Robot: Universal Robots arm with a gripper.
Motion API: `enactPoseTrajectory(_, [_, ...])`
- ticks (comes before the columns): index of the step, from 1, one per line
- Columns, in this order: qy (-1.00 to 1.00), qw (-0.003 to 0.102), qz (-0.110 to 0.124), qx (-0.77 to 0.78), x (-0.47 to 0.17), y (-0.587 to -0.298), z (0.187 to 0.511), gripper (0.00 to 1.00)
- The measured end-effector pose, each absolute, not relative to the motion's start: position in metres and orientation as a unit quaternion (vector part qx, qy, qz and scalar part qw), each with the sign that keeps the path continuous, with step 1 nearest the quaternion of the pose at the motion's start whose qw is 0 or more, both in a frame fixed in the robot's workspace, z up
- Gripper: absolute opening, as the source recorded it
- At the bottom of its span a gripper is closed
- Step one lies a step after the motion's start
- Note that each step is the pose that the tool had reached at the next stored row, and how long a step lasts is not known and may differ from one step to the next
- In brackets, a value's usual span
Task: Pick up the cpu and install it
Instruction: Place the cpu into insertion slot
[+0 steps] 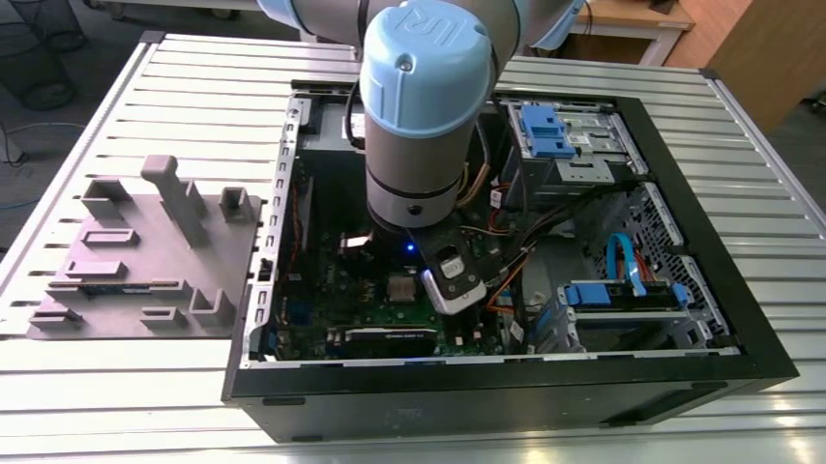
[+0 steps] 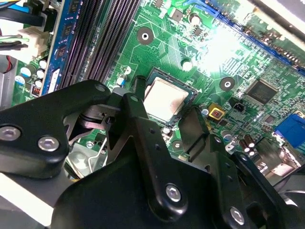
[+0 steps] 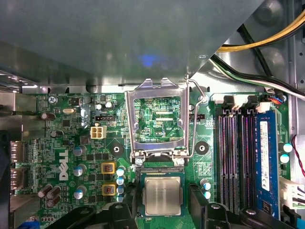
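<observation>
Your hand (image 2: 166,101) is open inside the case (image 1: 516,387), its fingers (image 2: 139,90) straddling the cpu (image 3: 163,195) with a gap on each side. The cpu lies flat in the socket on the board (image 3: 71,133), just beside the raised frame (image 3: 129,124). I judge this to be the seating step. Check that the chip sits level, with every edge inside the socket walls. Move only vertically so neither finger clips it, and stay off the lever (image 3: 196,124).

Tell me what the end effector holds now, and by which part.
Nothing, it seems: the cpu lies flat in its socket, and the end effector stands open on both sides of it, apart from its edges.
</observation>
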State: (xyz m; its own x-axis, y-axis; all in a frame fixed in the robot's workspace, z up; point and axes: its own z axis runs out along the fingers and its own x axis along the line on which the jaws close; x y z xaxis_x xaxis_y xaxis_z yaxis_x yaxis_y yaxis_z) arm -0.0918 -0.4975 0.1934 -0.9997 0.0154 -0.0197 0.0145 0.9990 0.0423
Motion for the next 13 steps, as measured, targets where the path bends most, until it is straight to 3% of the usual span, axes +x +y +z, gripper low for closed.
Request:
enactPoseTrajectory(3, [1.0, 0.01, 0.021, 0.008, -0.0918, -0.4975, 0.1934, 0.55])
enactPoseTrajectory(4, [1.0, 0.01, 0.021, 0.008, -0.0918, -0.4975, 0.1934, 0.47])
enactPoseTrajectory(13, [1.0, 0.01, 0.021, 0.009, -0.0918, -0.4975, 0.1934, 0.47])
